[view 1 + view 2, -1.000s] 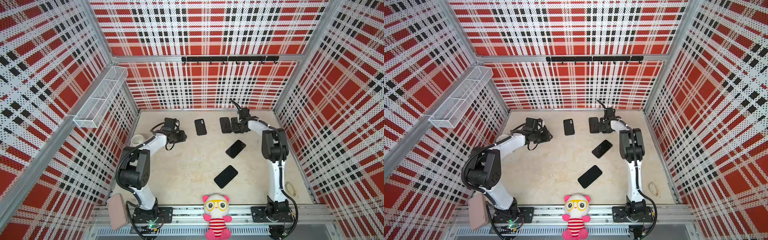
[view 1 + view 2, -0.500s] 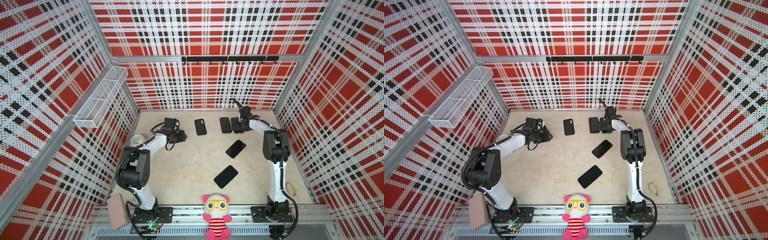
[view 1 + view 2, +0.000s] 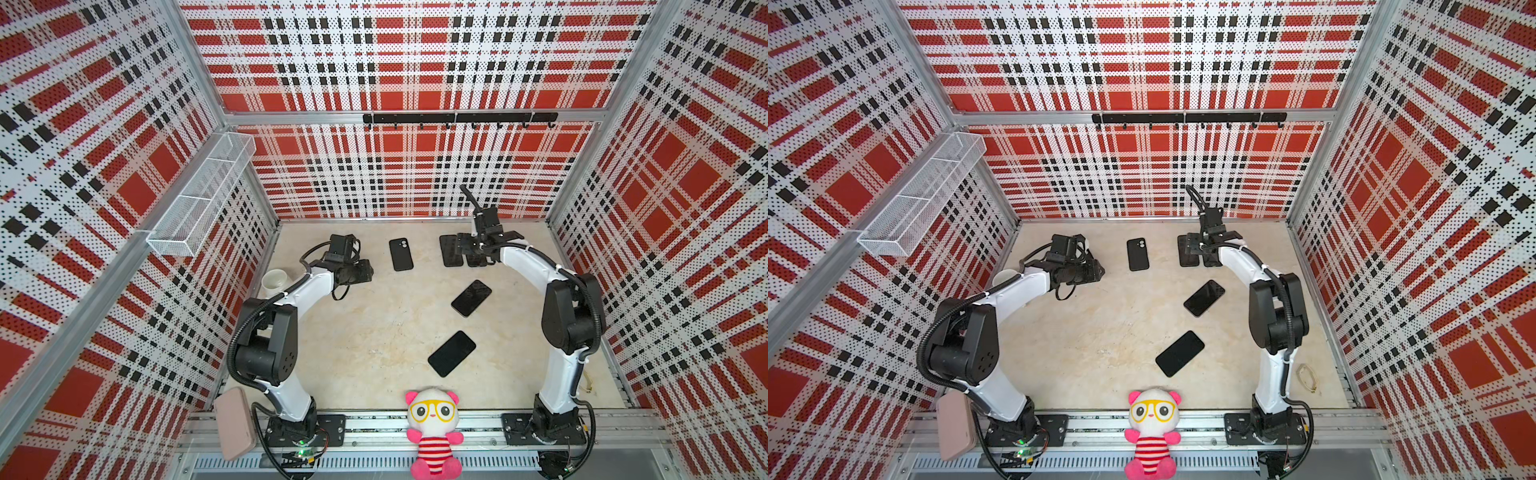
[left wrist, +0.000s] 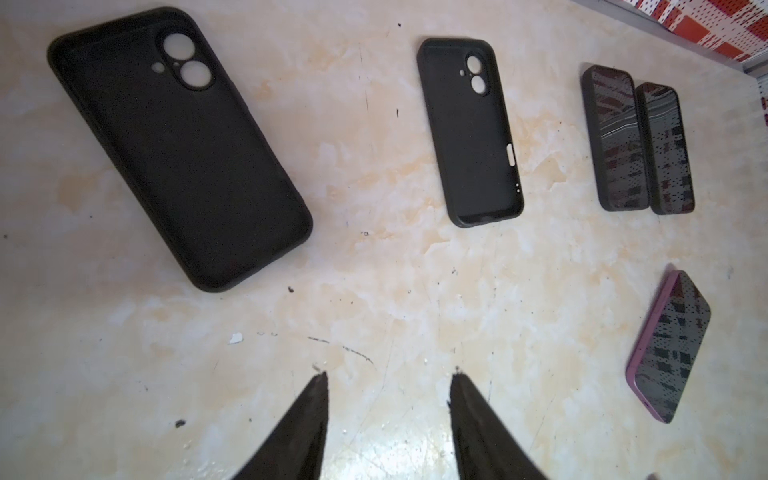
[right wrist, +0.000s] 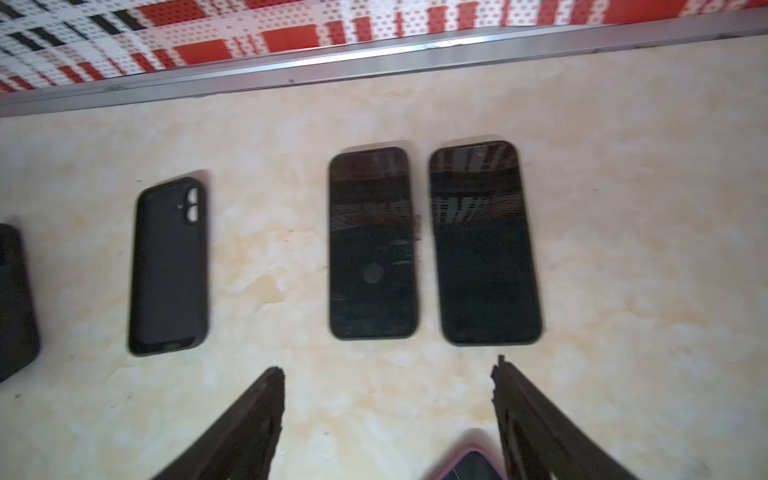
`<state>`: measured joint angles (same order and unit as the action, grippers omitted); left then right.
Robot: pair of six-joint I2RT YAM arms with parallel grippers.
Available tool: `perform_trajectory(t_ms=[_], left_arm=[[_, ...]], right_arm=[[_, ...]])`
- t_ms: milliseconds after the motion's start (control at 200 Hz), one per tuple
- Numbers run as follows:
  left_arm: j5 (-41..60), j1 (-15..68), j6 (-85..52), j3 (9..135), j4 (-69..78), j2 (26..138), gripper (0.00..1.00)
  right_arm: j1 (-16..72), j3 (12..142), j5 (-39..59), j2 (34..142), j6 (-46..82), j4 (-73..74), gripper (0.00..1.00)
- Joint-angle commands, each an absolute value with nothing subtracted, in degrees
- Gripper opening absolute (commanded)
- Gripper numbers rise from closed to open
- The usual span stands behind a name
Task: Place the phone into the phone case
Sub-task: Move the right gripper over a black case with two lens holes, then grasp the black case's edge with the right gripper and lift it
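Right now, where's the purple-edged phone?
In both top views the purple-edged phone lies screen up, right of centre on the table, between the two side-by-side phones near the right gripper and the dark phone closer to the front edge.

Top views overlook the whole table (image 3: 374, 332) from high; close wrist views share two side-by-side phones (image 4: 615, 137).

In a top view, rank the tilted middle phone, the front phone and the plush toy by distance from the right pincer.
1. tilted middle phone, centre-right, closest to the right pincer
2. front phone, toward the front
3. plush toy, on the front rail
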<state>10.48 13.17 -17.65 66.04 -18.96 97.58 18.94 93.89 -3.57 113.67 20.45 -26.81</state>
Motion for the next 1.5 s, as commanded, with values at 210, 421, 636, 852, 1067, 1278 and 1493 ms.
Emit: perform_trajectory(t_ms=[210,421,636,852,1067,1278,1493], left_arm=[[8.4,11.8,-16.5,67.4,-19.7,95.4,0.51],[8.8,11.4,-16.6,67.5,-19.7,95.4,0.54],[9.7,11.2,-16.9,67.4,-19.6,95.3,0.62],[10.5,10.9,-17.0,67.4,-19.5,95.6,0.73],[10.7,10.6,-17.1,67.4,-19.5,95.5,0.88],[10.8,10.5,-17.1,67.3,-19.4,95.4,0.92],[10.8,10.2,-17.0,67.3,-19.4,95.2,0.94]], right_arm=[[28.3,112.1,-5.0,129.2,20.0,-28.4,0.65],[30.1,117.7,-4.8,137.5,23.7,-23.6,0.59],[30.2,121.6,-5.5,143.5,26.2,-23.8,0.52],[30.6,124.7,-5.2,147.3,25.4,-25.1,0.42],[30.9,126.0,-6.1,149.5,23.7,-26.5,0.39],[31.9,126.9,-8.8,149.6,19.6,-28.7,0.16],[32.1,124.4,-10.0,146.6,17.3,-29.6,0.01]])
